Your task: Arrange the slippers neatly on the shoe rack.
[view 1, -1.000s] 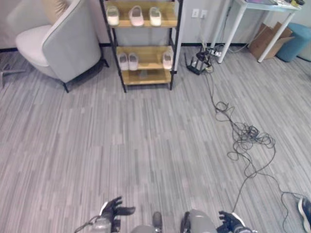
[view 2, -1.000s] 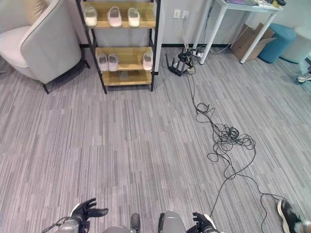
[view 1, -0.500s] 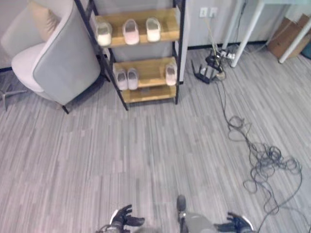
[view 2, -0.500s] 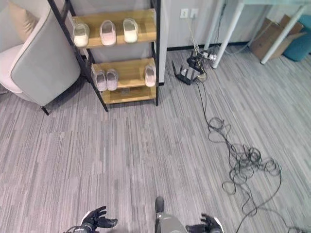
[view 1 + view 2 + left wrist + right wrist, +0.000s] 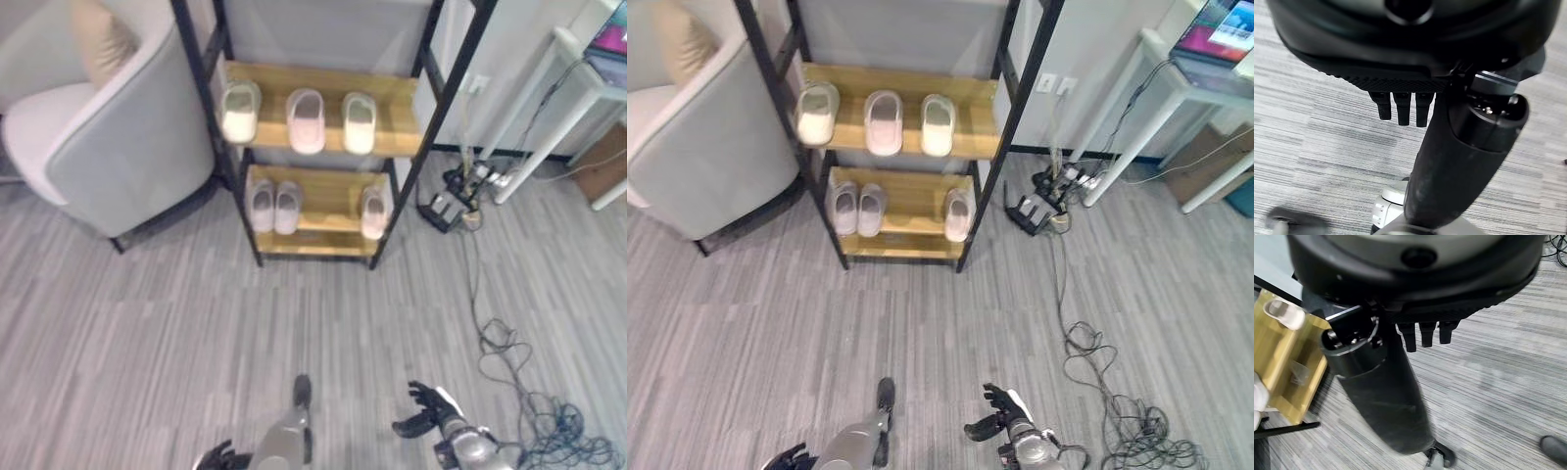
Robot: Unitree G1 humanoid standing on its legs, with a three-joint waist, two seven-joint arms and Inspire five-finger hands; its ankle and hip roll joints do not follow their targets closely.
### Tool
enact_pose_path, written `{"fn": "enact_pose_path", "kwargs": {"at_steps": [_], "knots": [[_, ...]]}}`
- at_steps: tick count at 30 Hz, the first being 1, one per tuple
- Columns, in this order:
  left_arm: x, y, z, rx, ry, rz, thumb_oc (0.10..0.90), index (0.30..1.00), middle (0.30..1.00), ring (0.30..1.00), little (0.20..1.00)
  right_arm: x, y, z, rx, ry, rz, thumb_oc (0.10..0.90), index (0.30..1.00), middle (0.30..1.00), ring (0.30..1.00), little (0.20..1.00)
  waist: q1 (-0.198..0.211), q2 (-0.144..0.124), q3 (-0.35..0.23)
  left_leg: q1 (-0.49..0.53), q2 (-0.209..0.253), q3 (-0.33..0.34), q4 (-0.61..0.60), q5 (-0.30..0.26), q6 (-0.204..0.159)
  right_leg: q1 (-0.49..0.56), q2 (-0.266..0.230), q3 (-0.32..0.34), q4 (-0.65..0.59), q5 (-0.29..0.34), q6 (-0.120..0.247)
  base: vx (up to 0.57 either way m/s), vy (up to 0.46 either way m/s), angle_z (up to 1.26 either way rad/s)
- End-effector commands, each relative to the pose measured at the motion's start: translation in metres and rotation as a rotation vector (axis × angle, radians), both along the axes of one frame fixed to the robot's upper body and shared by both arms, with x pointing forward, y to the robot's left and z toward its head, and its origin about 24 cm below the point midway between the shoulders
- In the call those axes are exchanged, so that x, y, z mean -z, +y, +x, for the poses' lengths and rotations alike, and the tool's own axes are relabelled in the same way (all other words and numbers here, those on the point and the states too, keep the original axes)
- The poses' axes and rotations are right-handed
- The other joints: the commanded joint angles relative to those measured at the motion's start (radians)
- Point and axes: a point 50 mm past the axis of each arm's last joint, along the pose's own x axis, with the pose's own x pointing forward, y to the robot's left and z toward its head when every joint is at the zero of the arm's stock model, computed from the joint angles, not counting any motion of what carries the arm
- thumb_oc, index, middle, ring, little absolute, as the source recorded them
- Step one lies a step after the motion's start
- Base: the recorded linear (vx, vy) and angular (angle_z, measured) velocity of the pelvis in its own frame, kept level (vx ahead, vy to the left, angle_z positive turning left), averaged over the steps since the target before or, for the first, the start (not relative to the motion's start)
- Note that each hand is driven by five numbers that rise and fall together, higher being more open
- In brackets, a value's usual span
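A black-framed shoe rack stands on the grey striped floor, its upper wooden shelf carrying three slippers side by side, its lower shelf a close pair and one slipper apart.

shoe rack: black frame, tan wood shelves | slippers: white, pale pink | armchair: light grey | floor: grey striped | right hand: dark
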Motion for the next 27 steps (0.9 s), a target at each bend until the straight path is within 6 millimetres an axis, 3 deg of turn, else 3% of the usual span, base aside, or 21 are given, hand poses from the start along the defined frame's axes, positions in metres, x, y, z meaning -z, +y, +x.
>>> {"fn": "enact_pose_path", "kwargs": {"at_steps": [1, 2, 3, 5, 6, 7, 8, 10, 11, 12, 17, 21, 22, 24, 25, 27], "knots": [[0.002, -0.004, -0.009, 0.115, 0.051, 0.032, 0.8, 0.9, 0.9, 0.9, 0.9, -0.014, -0.029, 0.006, -0.005, -0.07, -0.08, 0.8, 0.9, 0.9, 0.9, 0.9, -0.003, 0.028, -0.078, -0.089, 0.084, 0.02, 0.037, -0.033, -0.109, -0.075, 0.019, 0.005, 0.063, 0.052, 0.041, 0.21, 0.202, -0.02], [0.002, -0.004, -0.006, 0.143, 0.048, 0.041, 0.8, 0.9, 0.9, 0.9, 0.9, -0.013, -0.029, 0.005, 0.006, -0.067, -0.076, 0.8, 0.9, 0.9, 0.9, 0.9, -0.013, 0.021, -0.077, -0.075, 0.07, 0.032, 0.049, -0.058, -0.096, -0.102, -0.01, 0.002, 0.143, 0.122, 0.072, 0.34, 0.363, 0.12], [-0.004, -0.002, 0.019, 0.196, -0.016, 0.068, 0.8, 0.9, 0.9, 0.9, 0.9, -0.016, -0.033, 0.008, 0.029, -0.082, -0.085, 0.8, 0.9, 0.9, 0.9, 0.9, -0.043, 0.039, -0.062, -0.007, 0.056, 0.043, 0.056, -0.108, -0.059, -0.206, -0.06, -0.007, 0.371, 0.306, 0.104, 0.34, 0.363, 0.06], [-0.007, 0.0, 0.028, 0.216, -0.043, 0.079, 0.8, 0.9, 0.9, 0.9, 0.9, -0.017, -0.034, 0.009, 0.035, -0.091, -0.084, 0.8, 0.9, 0.9, 0.9, 0.9, -0.056, 0.051, -0.048, 0.027, 0.057, 0.033, 0.048, -0.122, -0.051, -0.263, -0.058, -0.005, 0.447, 0.319, 0.085, 0.29, 0.238, 0.19], [-0.012, -0.001, 0.043, 0.256, -0.089, 0.097, 0.8, 0.9, 0.9, 0.9, 0.9, -0.02, -0.035, 0.012, 0.044, -0.114, -0.088, 0.8, 0.9, 0.9, 0.9, 0.9, -0.085, 0.075, -0.019, 0.084, 0.063, 0.007, 0.036, -0.147, -0.042, -0.355, -0.04, -0.016, 0.483, 0.265, 0.054, 0.24, 0.151, 0.14], [-0.012, -0.001, 0.043, 0.256, -0.089, 0.097, 0.8, 0.9, 0.9, 0.9, 0.9, -0.02, -0.035, 0.012, 0.044, -0.114, -0.088, 0.8, 0.9, 0.9, 0.9, 0.9, -0.086, 0.072, -0.017, 0.086, 0.06, 0.007, 0.038, -0.149, -0.042, -0.354, -0.044, -0.017, 0.489, 0.26, 0.054, 0.32, 0.096, -0.01], [-0.014, -0.003, 0.051, 0.273, -0.118, 0.097, 0.8, 0.9, 0.9, 0.9, 0.9, -0.024, -0.036, 0.016, 0.041, -0.136, -0.096, 0.8, 0.9, 0.9, 0.9, 0.9, -0.107, 0.078, 0.005, 0.121, 0.054, -0.02, 0.041, -0.173, -0.04, -0.413, -0.027, -0.033, 0.415, 0.202, 0.034, 0.26, 0.005, -0.1], [-0.011, -0.007, 0.044, 0.316, -0.086, 0.091, 0.8, 0.9, 0.9, 0.9, 0.9, -0.028, -0.041, 0.02, 0.042, -0.156, -0.11, 0.8, 0.9, 0.9, 0.9, 0.9, -0.123, 0.072, 0.011, 0.147, 0.043, -0.046, 0.054, -0.206, -0.044, -0.451, -0.002, -0.001, 0.255, 0.165, 0.038, 0.34, -0.03, 0.16], [-0.011, -0.007, 0.044, 0.317, -0.086, 0.091, 0.8, 0.9, 0.9, 0.9, 0.9, -0.027, -0.041, 0.019, 0.042, -0.156, -0.11, 0.8, 0.9, 0.9, 0.9, 0.9, -0.123, 0.073, 0.014, 0.151, 0.044, -0.046, 0.055, -0.209, -0.044, -0.446, -0.001, -0.001, 0.253, 0.164, 0.038, 0.46, -0.124, 0.17], [-0.005, -0.011, 0.03, 0.337, -0.033, 0.084, 0.8, 0.9, 0.9, 0.9, 0.9, -0.032, -0.044, 0.022, 0.049, -0.183, -0.113, 0.8, 0.9, 0.9, 0.9, 0.9, -0.137, 0.063, 0.012, 0.184, 0.031, -0.068, 0.057, -0.241, -0.055, -0.469, 0.0, 0.042, 0.068, 0.193, 0.05, 0.3, -0.095, 0.14], [-0.001, -0.01, 0.015, 0.338, 0.023, 0.075, 0.8, 0.9, 0.9, 0.9, 0.9, -0.035, -0.045, 0.022, 0.026, -0.191, -0.121, 0.8, 0.9, 0.9, 0.9, 0.9, -0.15, 0.058, 0.009, 0.23, 0.03, -0.103, 0.066, -0.281, -0.068, -0.478, -0.01, 0.064, -0.036, 0.24, 0.067, 0.27, -0.146, 0.29], [0.0, -0.007, 0.005, 0.335, 0.057, 0.079, 0.8, 0.9, 0.9, 0.9, 0.9, -0.035, -0.046, 0.018, 0.002, -0.189, -0.133, 0.8, 0.9, 0.9, 0.9, 0.9, -0.15, 0.053, -0.019, 0.264, 0.039, -0.118, 0.066, -0.304, -0.078, -0.444, -0.003, 0.08, -0.045, 0.244, 0.054, 0.25, -0.197, 0.24], [0.0, -0.007, 0.006, 0.326, 0.05, 0.081, 0.8, 0.9, 0.9, 0.9, 0.9, -0.035, -0.048, 0.018, -0.002, -0.19, -0.141, 0.8, 0.9, 0.9, 0.9, 0.9, -0.15, 0.059, -0.037, 0.276, 0.058, -0.133, 0.073, -0.312, -0.092, -0.43, 0.011, 0.086, -0.03, 0.231, 0.044, 0.29, -0.292, 0.07], [0.0, -0.016, 0.012, 0.383, 0.025, 0.082, 0.8, 0.9, 0.9, 0.9, 0.9, -0.045, -0.052, 0.024, -0.025, -0.246, -0.171, 0.8, 0.9, 0.9, 0.9, 0.9, -0.15, 0.065, -0.041, 0.237, 0.091, -0.136, 0.194, -0.299, -0.124, -0.388, 0.026, 0.06, -0.023, 0.186, 0.017, 0.25, -0.364, 0.26], [-0.005, -0.022, 0.034, 0.404, -0.061, 0.089, 0.8, 0.9, 0.9, 0.9, 0.9, -0.051, -0.057, 0.026, -0.028, -0.275, -0.202, 0.8, 0.9, 0.9, 0.9, 0.9, -0.148, 0.055, -0.019, 0.128, 0.137, -0.11, 0.39, -0.218, -0.146, -0.36, 0.022, 0.027, -0.014, 0.162, -0.018, 0.06, -0.294, 0.53], [-0.013, -0.026, 0.055, 0.4, -0.151, 0.098, 0.8, 0.9, 0.9, 0.9, 0.9, -0.053, -0.056, 0.029, -0.033, -0.29, -0.215, 0.8, 0.9, 0.9, 0.9, 0.9, -0.127, 0.04, 0.005, 0.068, 0.143, -0.113, 0.458, -0.212, -0.132, -0.334, 0.022, 0.005, -0.013, 0.142, -0.035, 0.04, -0.198, 0.48]]}}
